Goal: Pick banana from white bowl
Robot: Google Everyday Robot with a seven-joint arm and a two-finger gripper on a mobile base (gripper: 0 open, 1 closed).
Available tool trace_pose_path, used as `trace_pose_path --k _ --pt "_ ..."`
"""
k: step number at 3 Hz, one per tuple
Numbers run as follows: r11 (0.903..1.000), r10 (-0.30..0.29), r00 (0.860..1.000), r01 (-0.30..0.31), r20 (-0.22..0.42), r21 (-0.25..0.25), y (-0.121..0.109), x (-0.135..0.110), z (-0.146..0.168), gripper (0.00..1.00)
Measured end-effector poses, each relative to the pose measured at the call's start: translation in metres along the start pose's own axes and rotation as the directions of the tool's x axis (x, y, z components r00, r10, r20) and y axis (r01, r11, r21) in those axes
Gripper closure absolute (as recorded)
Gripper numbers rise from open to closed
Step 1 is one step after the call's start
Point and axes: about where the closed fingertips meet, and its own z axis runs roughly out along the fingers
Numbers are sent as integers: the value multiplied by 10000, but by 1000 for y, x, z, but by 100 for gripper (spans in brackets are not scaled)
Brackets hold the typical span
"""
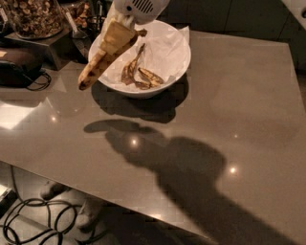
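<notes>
Camera view, looking down at a slant on a glossy grey-brown table (229,110). At the top edge, left of centre, the gripper (114,43), hanging below a white vented housing (138,7) and poised over the left rim of the white bowl (143,90). Pale fingers (119,32) closed narrow on the banana (93,71), pinching its upper half. Banana lifted clear of the bowl and tilted steeply: dark stem end up and to the right, over the bowl's inside; spotted blunt end down and to the left, out past the rim and above the table, touching neither. Bowl near the table's back edge, round and glossy, lined with crumpled white paper (167,40). On that paper, a few dark shrivelled peel scraps (143,76), lying close together near the bowl's middle. Behind and left of the bowl, a clear glass jar of nuts (33,16) raised on a dark stand (55,48). At the left edge, a dark rounded object (16,64) with a black cord (31,83) looping onto the table. On the tabletop in front of the bowl, a long dark shadow (186,167) of arm and banana, small bright glints around it. Below the near table edge, at lower left, loops of black cable (33,225) on the floor.
</notes>
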Motion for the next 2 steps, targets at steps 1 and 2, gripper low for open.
trace_pose_path --k 1,2 --pt "10000 68 9999 -68 145 17 1 0 -2 100" --pt "9979 648 9969 -643 448 -123 23 2 -7 100"
